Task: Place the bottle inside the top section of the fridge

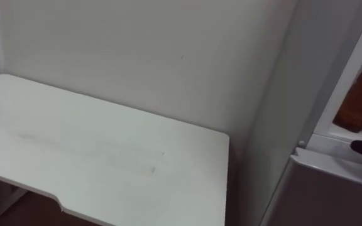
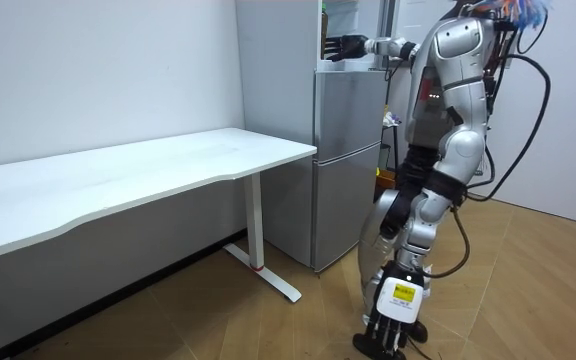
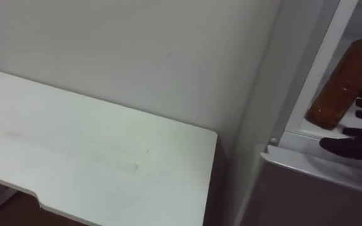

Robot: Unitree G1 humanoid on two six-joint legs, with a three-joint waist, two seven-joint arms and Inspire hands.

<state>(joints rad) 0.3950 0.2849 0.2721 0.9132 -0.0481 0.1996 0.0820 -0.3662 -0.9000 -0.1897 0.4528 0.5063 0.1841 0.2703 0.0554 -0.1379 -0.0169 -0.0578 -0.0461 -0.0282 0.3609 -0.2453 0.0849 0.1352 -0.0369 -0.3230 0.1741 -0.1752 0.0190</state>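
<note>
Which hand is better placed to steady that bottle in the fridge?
Right, probably. The right hand reaches inside the upper fridge, its fingers open right beside the bottle.

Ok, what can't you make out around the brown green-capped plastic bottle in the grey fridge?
Brown green-capped bottle: left eye view, upper part cut off by the right edge.
Black right hand: right eye view, cut by the right edge; contact with bottle unclear.
Grey fridge: room view, contents too small.

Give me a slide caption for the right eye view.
Brown bottle with a green cap stands inside the upper fridge, the open right hand beside it.
</note>
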